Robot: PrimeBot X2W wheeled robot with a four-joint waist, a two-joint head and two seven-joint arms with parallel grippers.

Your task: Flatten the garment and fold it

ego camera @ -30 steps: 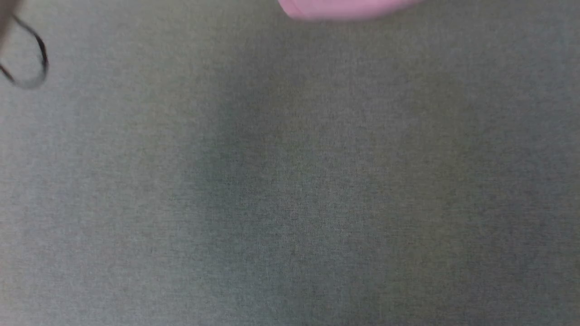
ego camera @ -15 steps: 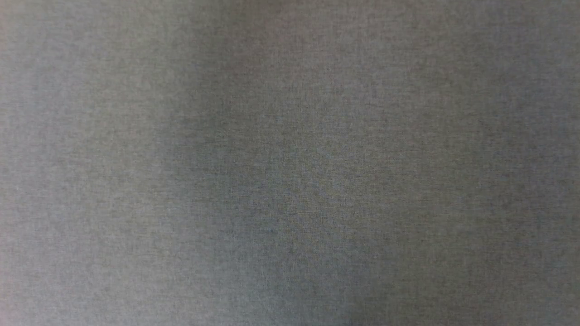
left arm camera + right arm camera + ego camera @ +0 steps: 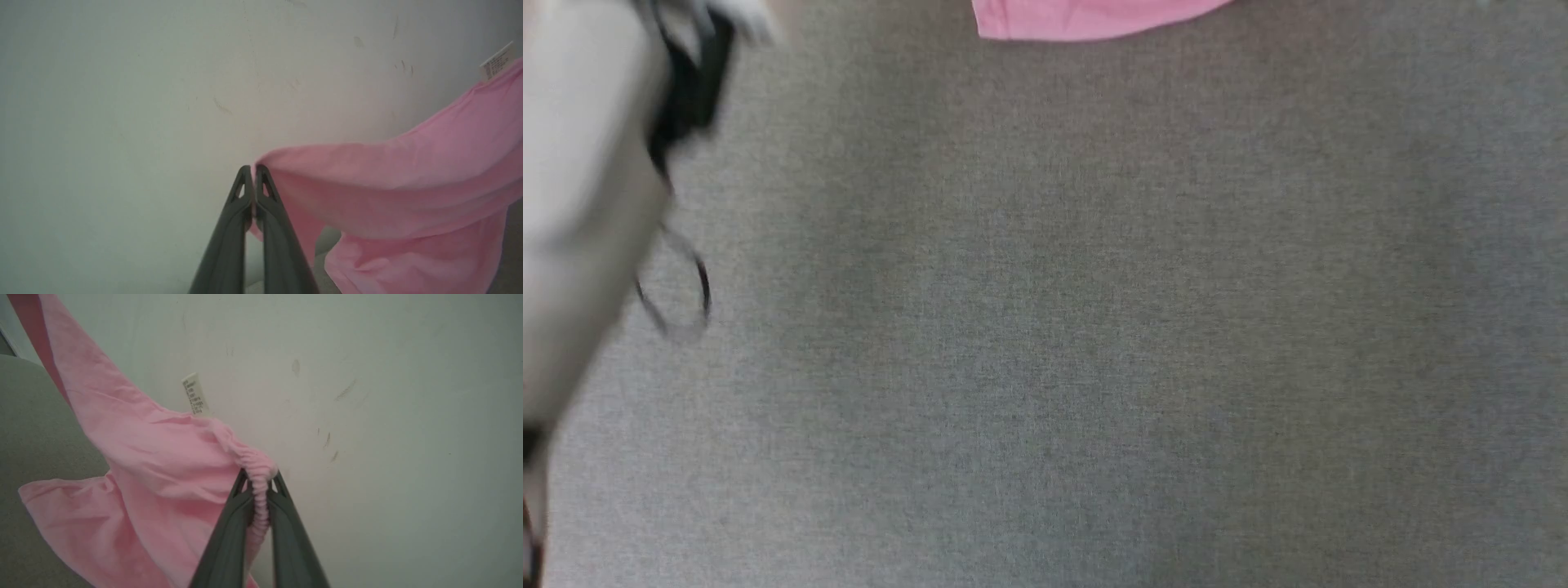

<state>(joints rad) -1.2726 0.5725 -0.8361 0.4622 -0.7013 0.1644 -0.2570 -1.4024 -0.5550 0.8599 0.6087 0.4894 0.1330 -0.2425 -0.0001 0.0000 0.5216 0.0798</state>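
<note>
The garment (image 3: 1086, 20), thin and light pink, hangs in the air between my two grippers; its lower edge dips in at the top of the head view. My left gripper (image 3: 253, 169) is shut on one plain edge of the garment (image 3: 408, 183), which stretches away to the right. A ruffled, gathered band of the garment (image 3: 155, 465) is pinched in my shut right gripper (image 3: 259, 475). A small white label (image 3: 195, 394) sticks up from the upper edge, and the label (image 3: 496, 61) sits far right in the left wrist view.
A grey woven surface (image 3: 1094, 327) lies below. A pale forearm (image 3: 580, 188), blurred, with a black cable loop (image 3: 678, 302), stands at the head view's left. A pale, scuffed wall (image 3: 122, 102) rises behind the hanging cloth.
The head view has shifted: half a second ago it held bare grey surface, now the garment's lower edge is back at the top and a pale forearm has come in at the left.
</note>
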